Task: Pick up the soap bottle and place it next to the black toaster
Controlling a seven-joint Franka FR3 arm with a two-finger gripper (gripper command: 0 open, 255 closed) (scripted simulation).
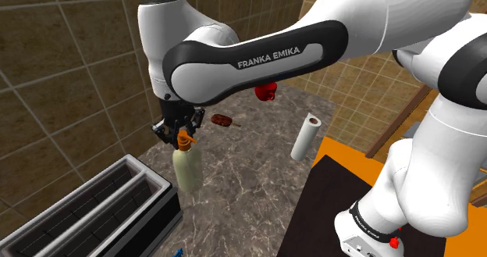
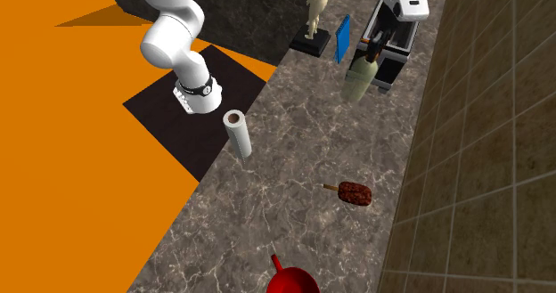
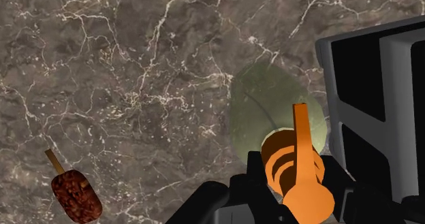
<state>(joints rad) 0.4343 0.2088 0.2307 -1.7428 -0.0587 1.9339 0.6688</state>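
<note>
Black two-finger gripper (image 1: 182, 135) clamped on orange pump (image 1: 183, 142) of pale green soap bottle (image 1: 186, 171). Bottle upright, just beside black slotted toaster (image 1: 101, 212), at its 2 o'clock in shoulder view. Base probably on brown marble counter (image 1: 250, 208).

You have a pale green soap bottle (image 1: 186, 172) with an orange pump (image 1: 183, 140), a black toaster (image 1: 94, 212) trimmed in grey, a white paper towel roll (image 1: 306, 137) and a brown ice-cream bar (image 1: 222, 121), on a dark brown white-veined marble countertop (image 1: 250, 208).
</note>
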